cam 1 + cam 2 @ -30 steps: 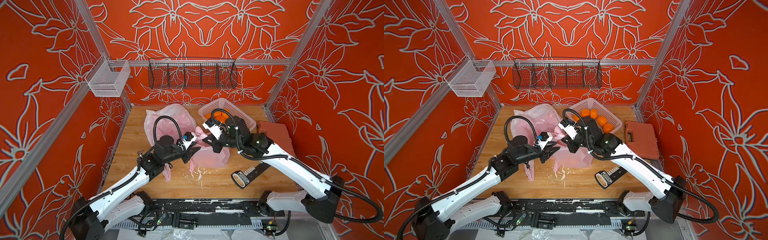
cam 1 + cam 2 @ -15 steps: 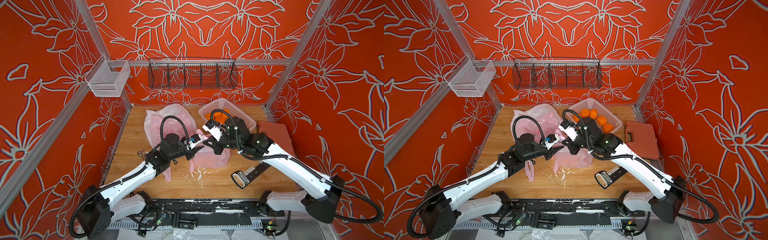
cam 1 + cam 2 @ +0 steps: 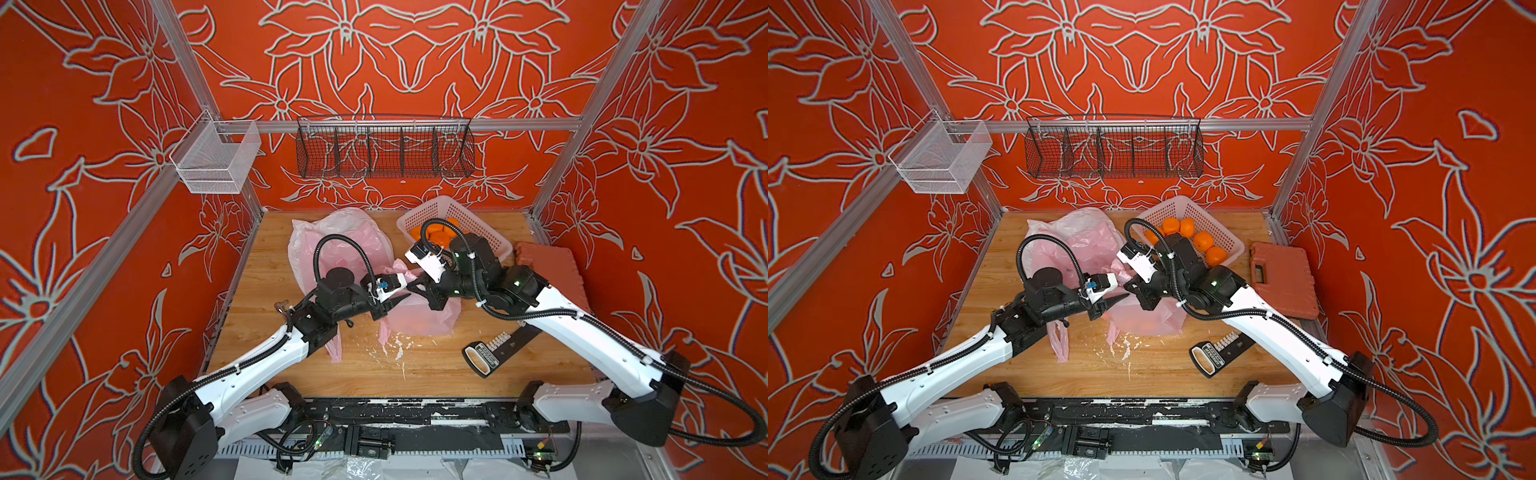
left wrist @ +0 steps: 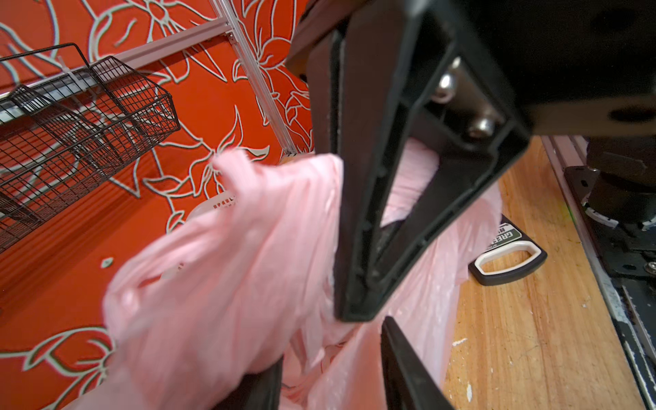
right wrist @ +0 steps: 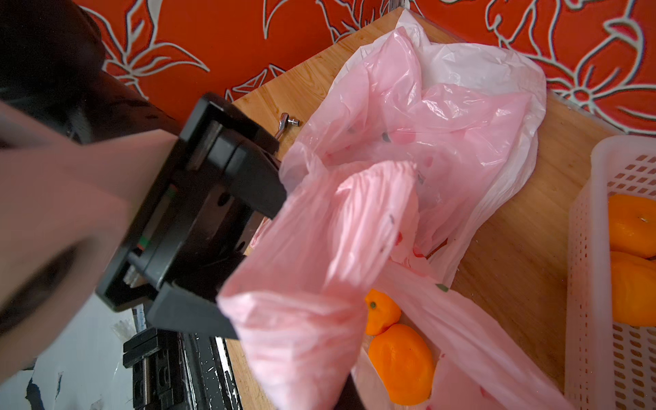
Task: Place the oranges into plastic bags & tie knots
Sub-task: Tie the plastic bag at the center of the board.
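The right gripper is pinching the gathered top of the pink bag, its jaws pressed together on the film. The left gripper is facing it from 9 o'clock, with its fingers spread on either side of the same pink film. The bag is sitting mid-table, and two oranges are showing inside it. More oranges are lying in the basket at 1 o'clock of the bag. The spare bags are lying crumpled at 11 o'clock.

Pink bag bears red prints; oranges, lower centre, bright orange; walls red with pale flower outlines.
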Controlling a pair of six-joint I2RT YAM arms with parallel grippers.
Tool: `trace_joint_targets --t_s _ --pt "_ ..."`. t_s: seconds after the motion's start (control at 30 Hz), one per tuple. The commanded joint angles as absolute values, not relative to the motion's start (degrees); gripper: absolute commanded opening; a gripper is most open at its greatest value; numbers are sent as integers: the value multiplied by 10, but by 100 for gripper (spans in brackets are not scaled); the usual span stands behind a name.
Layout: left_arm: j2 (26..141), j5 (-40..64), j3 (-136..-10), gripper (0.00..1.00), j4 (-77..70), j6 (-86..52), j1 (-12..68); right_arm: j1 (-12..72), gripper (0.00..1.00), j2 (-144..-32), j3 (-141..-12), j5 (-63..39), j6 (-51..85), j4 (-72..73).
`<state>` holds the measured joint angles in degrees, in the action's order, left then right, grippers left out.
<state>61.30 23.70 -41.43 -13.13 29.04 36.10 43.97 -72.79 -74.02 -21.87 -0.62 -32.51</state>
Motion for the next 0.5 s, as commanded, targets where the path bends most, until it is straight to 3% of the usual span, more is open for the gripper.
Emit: trace_joint_targets --t_s 0.0,0.47 --pt "602 246 -413 40 -151 306 363 437 0 -731 -757 -225 -8 -345" --pt "592 254 -412 25 -136 315 363 437 0 -744 -763 -232 -17 -360"
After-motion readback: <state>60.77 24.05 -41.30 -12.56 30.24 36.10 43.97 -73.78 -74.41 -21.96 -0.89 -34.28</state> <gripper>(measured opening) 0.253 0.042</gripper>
